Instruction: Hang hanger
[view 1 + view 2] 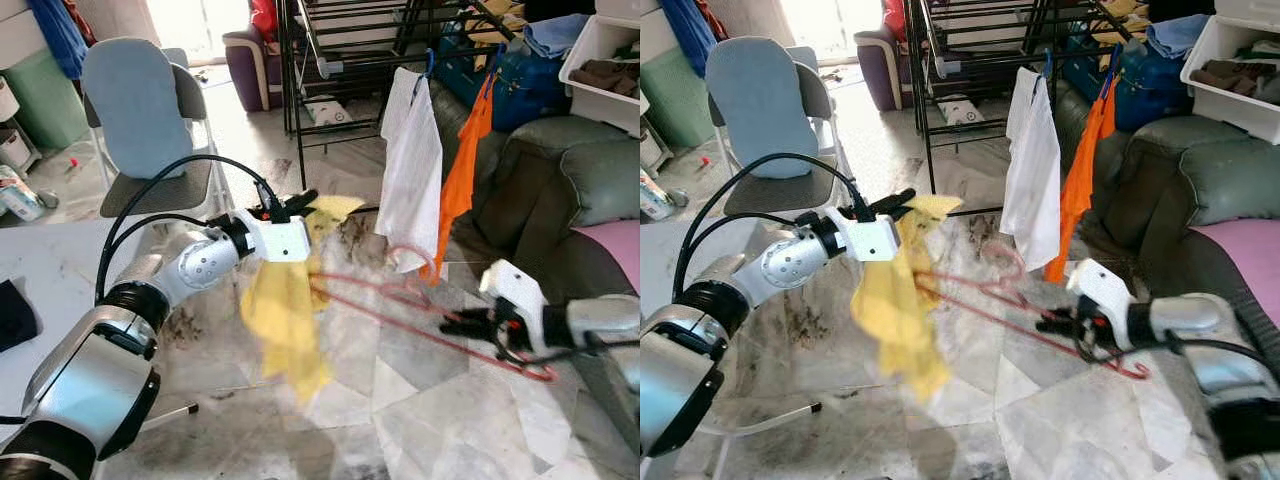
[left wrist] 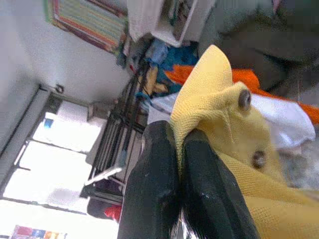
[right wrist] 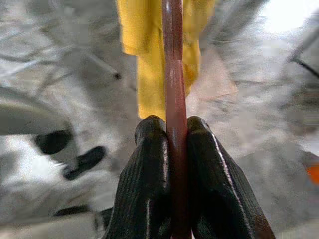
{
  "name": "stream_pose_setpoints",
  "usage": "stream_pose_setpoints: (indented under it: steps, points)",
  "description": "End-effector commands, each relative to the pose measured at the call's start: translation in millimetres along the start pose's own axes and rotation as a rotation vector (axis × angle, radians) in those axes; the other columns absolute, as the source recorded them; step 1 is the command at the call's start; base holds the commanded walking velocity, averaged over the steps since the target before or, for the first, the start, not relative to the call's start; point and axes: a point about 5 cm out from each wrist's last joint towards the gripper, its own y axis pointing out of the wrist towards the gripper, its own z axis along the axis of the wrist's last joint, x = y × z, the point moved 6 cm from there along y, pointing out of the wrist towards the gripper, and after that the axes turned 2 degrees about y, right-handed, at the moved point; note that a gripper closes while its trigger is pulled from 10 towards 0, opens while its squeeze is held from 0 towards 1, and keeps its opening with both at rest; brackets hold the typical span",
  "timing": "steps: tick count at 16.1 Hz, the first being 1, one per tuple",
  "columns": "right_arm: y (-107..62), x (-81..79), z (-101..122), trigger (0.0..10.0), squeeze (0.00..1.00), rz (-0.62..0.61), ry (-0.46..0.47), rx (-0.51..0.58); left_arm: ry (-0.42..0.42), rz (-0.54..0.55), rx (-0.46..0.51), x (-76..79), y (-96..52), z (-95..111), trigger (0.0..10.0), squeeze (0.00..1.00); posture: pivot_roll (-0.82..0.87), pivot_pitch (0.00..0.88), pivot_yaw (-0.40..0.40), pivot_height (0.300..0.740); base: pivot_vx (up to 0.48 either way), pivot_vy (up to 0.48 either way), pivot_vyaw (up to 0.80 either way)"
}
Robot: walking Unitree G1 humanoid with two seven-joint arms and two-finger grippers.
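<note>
A red hanger is held out level over the floor, its hook toward the white cloth. My right gripper is shut on one of its upper arms. A yellow shirt with buttons hangs down from my left gripper, which is shut on the shirt's collar. The hanger's far end reaches into the yellow shirt. Behind stands a black drying rack with a white cloth and an orange cloth hanging from it.
A chair with a blue cushion stands at the left, beside a white table. A grey-green sofa with a pink cushion and a white bin fills the right. Marbled floor lies below.
</note>
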Motion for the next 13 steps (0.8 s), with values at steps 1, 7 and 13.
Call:
stream_pose_setpoints:
  steps: [1, 7, 13]
  points:
    - [4.3, 12.0, 0.7, 10.0, 0.0, -0.078, -0.026, -0.008, 0.002, 0.066, 0.102, -26.6, 10.6, 21.3, 10.0, 0.0, -0.12, 0.0, 0.076, 0.74, 0.0, 0.0, 0.0]
    - [3.7, 50.4, -8.6, 10.0, 0.0, -0.348, 0.027, 0.004, -0.056, 0.115, 0.148, -36.0, 8.8, 28.7, 10.0, 0.0, -0.12, 0.0, 0.075, 0.74, 0.0, 0.0, 0.0]
    - [14.5, 15.7, 9.6, 10.0, 0.0, -0.117, -0.008, 0.085, -0.161, 0.116, 0.069, -8.9, 2.9, 14.7, 10.0, 0.0, -0.12, 0.0, 0.067, 0.74, 0.0, 0.0, 0.0]
